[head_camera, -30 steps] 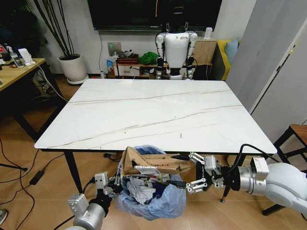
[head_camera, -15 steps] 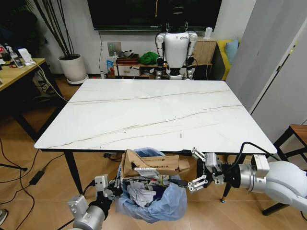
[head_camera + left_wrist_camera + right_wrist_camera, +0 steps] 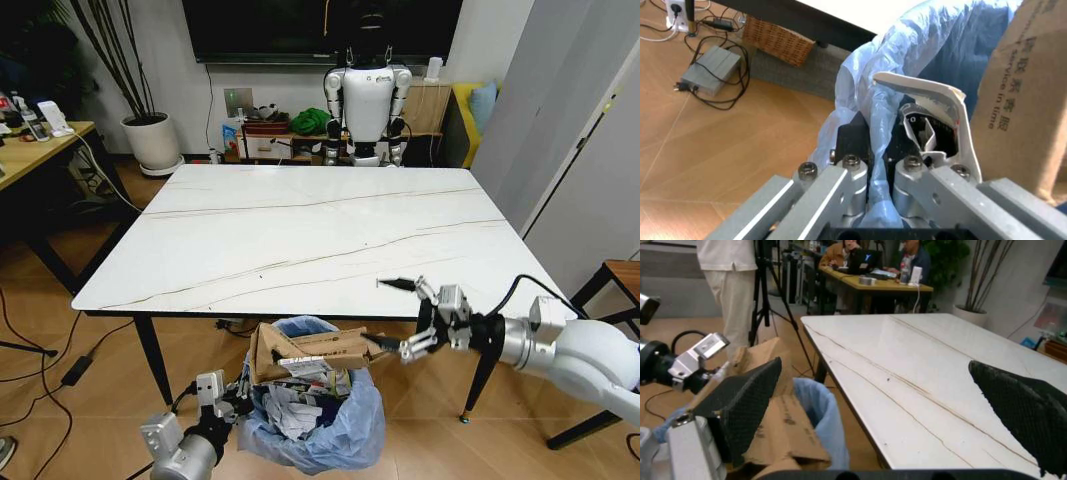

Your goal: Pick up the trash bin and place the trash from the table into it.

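The trash bin [image 3: 318, 420], lined with a crinkled blue bag, hangs just below the front edge of the white marble-look table [image 3: 320, 230]. An opened brown cardboard box [image 3: 310, 350] and white papers [image 3: 295, 410] stick out of its top. My left gripper [image 3: 228, 396] is shut on the bin's left rim. In the left wrist view its fingers [image 3: 848, 172] pinch the blue bag [image 3: 933, 45] beside the brown cardboard box [image 3: 1027, 100]. My right gripper [image 3: 410, 315] stands open at the table's front edge, right of the bin, holding nothing. Its black pads [image 3: 740, 405] are far apart over the table [image 3: 927, 375].
A white humanoid robot [image 3: 368, 100] stands behind the table's far end. A potted plant [image 3: 152, 140] and a wooden desk [image 3: 30, 150] are at the left, a stool [image 3: 615, 285] at the right. Cables [image 3: 40, 350] lie on the wooden floor.
My right gripper has risen from beside the brown cardboard box to the height of the table's edge, still open. The bin and my left gripper sit slightly lower.
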